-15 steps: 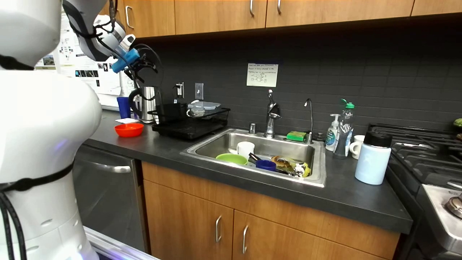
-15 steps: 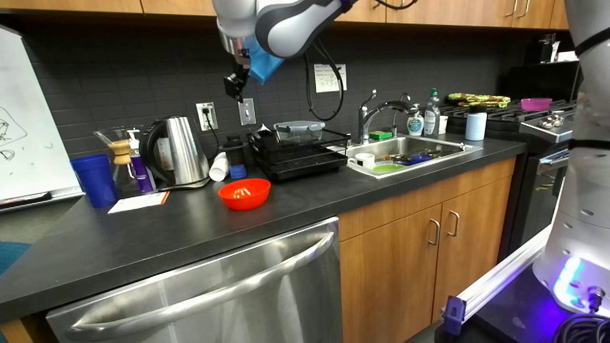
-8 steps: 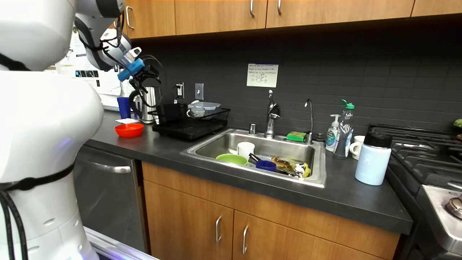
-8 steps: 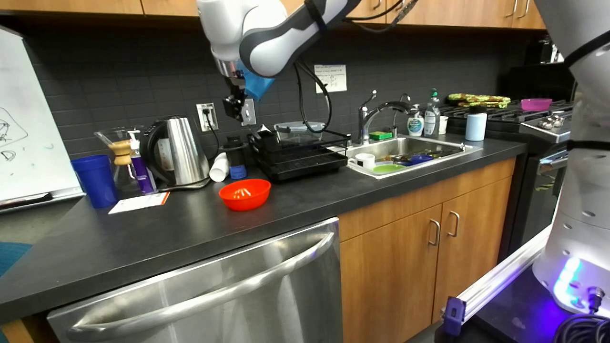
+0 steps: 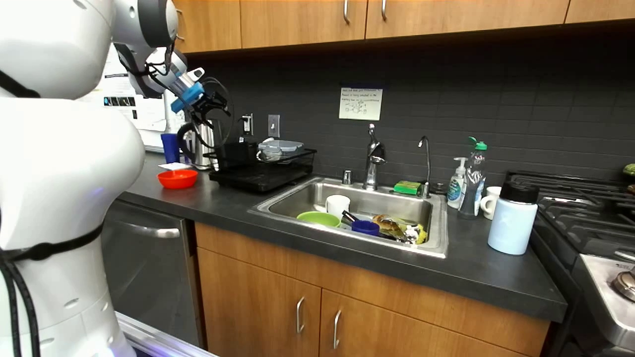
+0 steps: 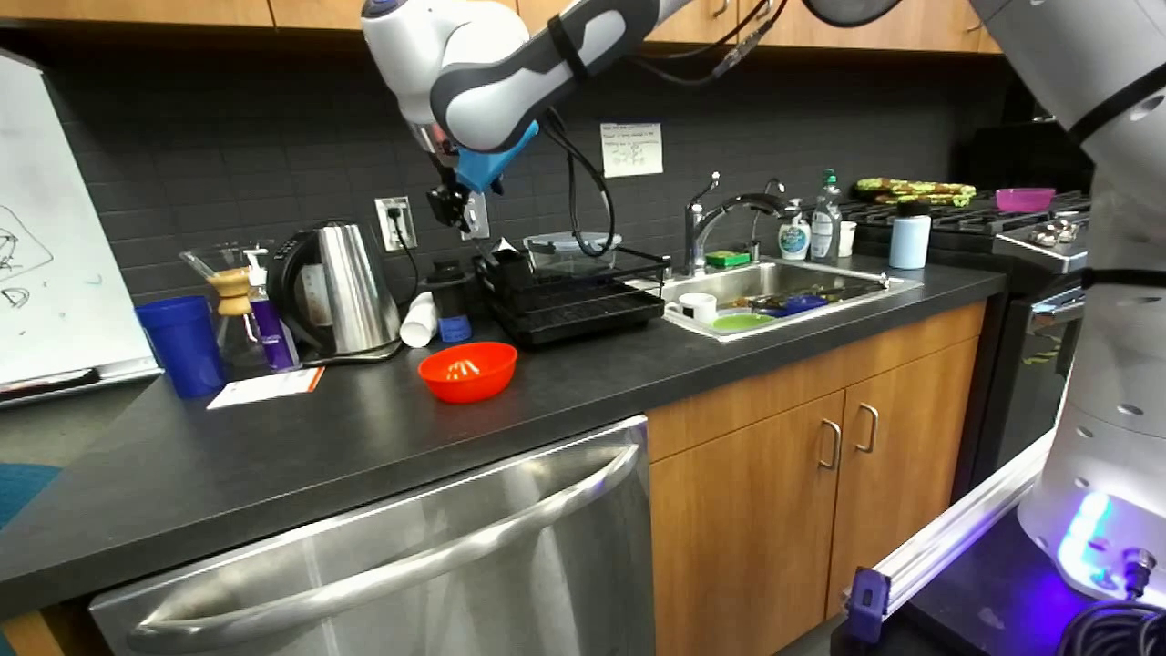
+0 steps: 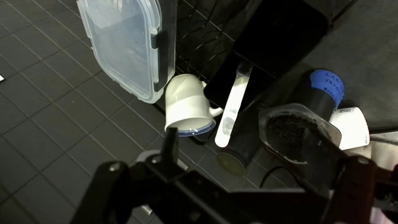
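Note:
My gripper [image 7: 239, 137] stands open over the dish rack side of the counter, with no object gripped. In both exterior views the gripper [image 5: 213, 115] hangs above the black dish rack [image 6: 574, 321], near the wall. The wrist view shows an off-white mug [image 7: 186, 99] with a blue rim beside the left fingertip. A white-handled utensil [image 7: 231, 115] leans in a black holder [image 7: 279, 40]. Between the fingers, farther off, lies a dark cylinder with a dull yellow end [image 7: 231, 163]. A dark perforated piece [image 7: 286, 137] is partly behind the right finger. A lidded clear container [image 7: 124, 43] lies upper left.
A steel kettle [image 6: 355, 287], a red bowl [image 6: 467, 372] and a blue cup [image 6: 182, 344] stand on the counter. The sink [image 5: 439, 238] holds a white mug, a green bowl and other dishes. Upper cabinets [image 5: 302, 20] overhang. A cable loop [image 6: 608, 210] hangs from the arm.
My arm has come down and forward, bringing the gripper lower and closer to the dish rack. The jaws remain open, and the objects on the counter have not moved.

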`<act>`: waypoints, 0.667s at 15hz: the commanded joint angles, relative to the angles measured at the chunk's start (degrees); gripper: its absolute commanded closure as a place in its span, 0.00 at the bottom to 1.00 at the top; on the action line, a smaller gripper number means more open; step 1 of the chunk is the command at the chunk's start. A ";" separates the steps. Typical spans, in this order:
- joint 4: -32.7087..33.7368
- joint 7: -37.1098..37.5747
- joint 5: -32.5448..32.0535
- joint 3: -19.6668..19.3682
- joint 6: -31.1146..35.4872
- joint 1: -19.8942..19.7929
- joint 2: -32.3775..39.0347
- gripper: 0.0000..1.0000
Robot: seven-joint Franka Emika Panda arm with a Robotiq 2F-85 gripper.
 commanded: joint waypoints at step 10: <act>16.02 0.43 7.69 -2.23 -4.88 1.29 10.21 0.00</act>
